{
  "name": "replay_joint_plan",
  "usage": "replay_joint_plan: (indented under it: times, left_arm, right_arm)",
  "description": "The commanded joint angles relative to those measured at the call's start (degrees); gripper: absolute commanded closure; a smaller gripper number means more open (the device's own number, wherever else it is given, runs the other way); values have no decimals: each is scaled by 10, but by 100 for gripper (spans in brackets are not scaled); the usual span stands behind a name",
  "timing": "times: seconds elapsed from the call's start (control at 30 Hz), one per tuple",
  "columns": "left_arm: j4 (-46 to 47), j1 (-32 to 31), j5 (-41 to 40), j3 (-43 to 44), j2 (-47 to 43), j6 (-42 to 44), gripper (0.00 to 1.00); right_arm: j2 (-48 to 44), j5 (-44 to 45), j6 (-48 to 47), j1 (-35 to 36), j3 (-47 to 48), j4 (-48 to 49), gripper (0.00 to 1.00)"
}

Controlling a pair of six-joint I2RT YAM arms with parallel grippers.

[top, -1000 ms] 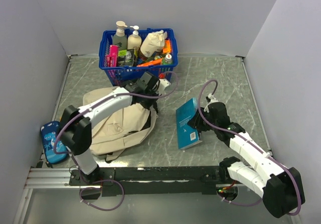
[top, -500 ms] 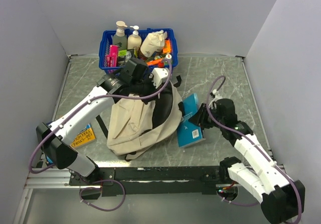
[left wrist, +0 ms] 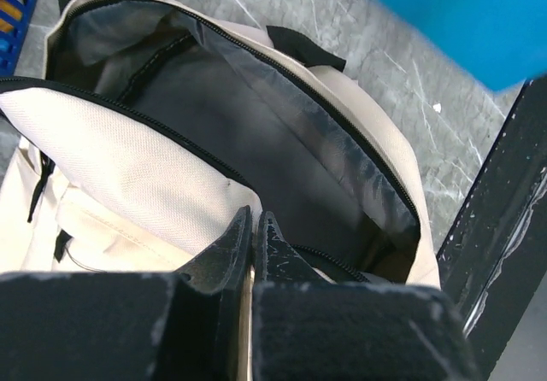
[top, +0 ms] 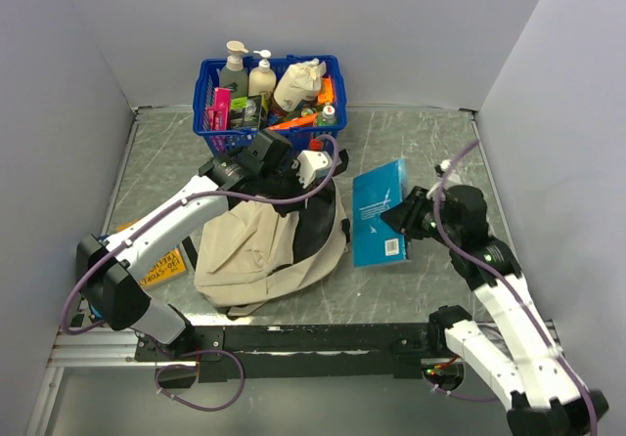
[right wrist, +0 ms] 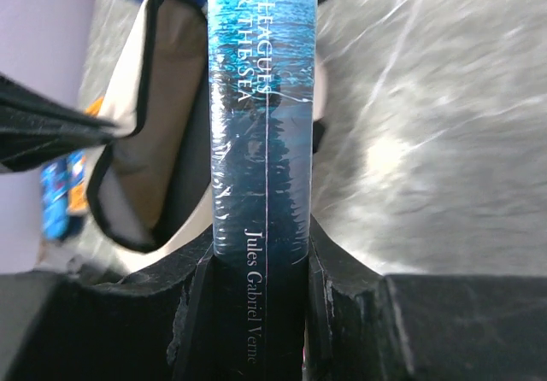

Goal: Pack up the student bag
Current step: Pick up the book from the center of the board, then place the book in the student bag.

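The beige student bag (top: 249,250) lies mid-table with its mouth held open, dark lining (left wrist: 256,133) showing. My left gripper (top: 315,180) is at the bag's top rim, shut on the beige fabric edge (left wrist: 253,227). My right gripper (top: 413,217) is shut on a blue book (top: 379,211), held off the table to the right of the bag. In the right wrist view the book's spine (right wrist: 261,125) stands between my fingers (right wrist: 192,313), with the open bag (right wrist: 141,142) beyond it to the left.
A blue basket (top: 210,113) full of bottles and packets stands at the back, just behind the left arm. A yellow book (top: 161,265) lies left of the bag. Grey walls close in left, right and back.
The left arm has pulled the bag's rim up and rightward, opening its mouth and uncovering the yellow book. The right gripper has lifted the blue book off the table, up and right.
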Motion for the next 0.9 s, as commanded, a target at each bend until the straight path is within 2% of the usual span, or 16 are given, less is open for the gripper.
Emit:
replay_joint_plan:
  times: [0.0, 0.1, 0.3, 0.5, 0.63, 0.87]
  left_arm:
    - [27, -2, 4, 17, -40, 9, 99]
    - [27, -2, 5, 13, -46, 12, 99]
    - [45, -2, 11, -23, -56, 4, 99]
    - [46, -4, 15, -33, -60, -1, 99]
    - [50, -5, 13, -29, -65, -3, 99]
    - [45, -8, 17, 3, -57, -3, 99]
  right_arm:
    - [55, -135, 76, -1, 13, 153, 100]
    - [72, -160, 95, -1, 11, 194, 100]
    - [83, -144, 82, -1, 66, 182, 100]
    - [112, -158, 114, -1, 68, 231, 100]
    - [164, -168, 143, 1, 63, 247, 100]
    - [238, -196, 159, 17, 75, 210, 100]
